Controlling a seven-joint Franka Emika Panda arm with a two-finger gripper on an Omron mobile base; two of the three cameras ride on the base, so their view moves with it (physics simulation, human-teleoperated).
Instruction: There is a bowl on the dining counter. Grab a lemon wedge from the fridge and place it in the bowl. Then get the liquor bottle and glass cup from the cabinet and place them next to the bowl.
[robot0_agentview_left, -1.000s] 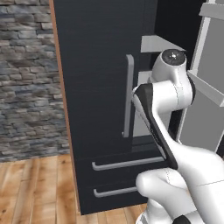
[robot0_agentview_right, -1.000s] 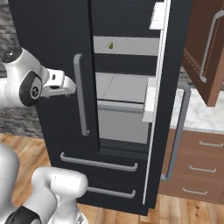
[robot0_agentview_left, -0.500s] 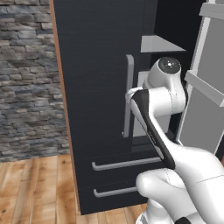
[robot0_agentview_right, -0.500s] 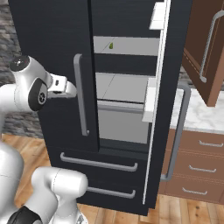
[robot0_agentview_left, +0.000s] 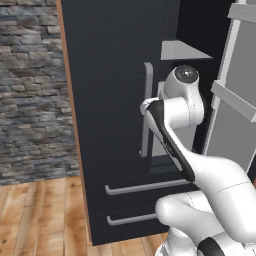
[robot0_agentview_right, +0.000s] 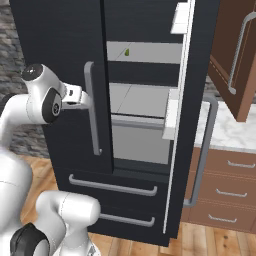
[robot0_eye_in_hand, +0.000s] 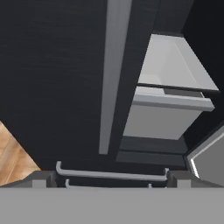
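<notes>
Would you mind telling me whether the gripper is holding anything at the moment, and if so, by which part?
Nothing is held: the gripper is open, beside the left door handle of the fridge, not closed on it.

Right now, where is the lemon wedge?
In the right base view the lemon wedge sits on the upper shelf inside the open fridge, toward the back, above and right of the left door's handle.

Stone wall in grey-brown blocks on the left. Wood plank floor, light brown. On the right, brown drawers with grey handles under a marble counter; a brown door hangs open above.
</notes>
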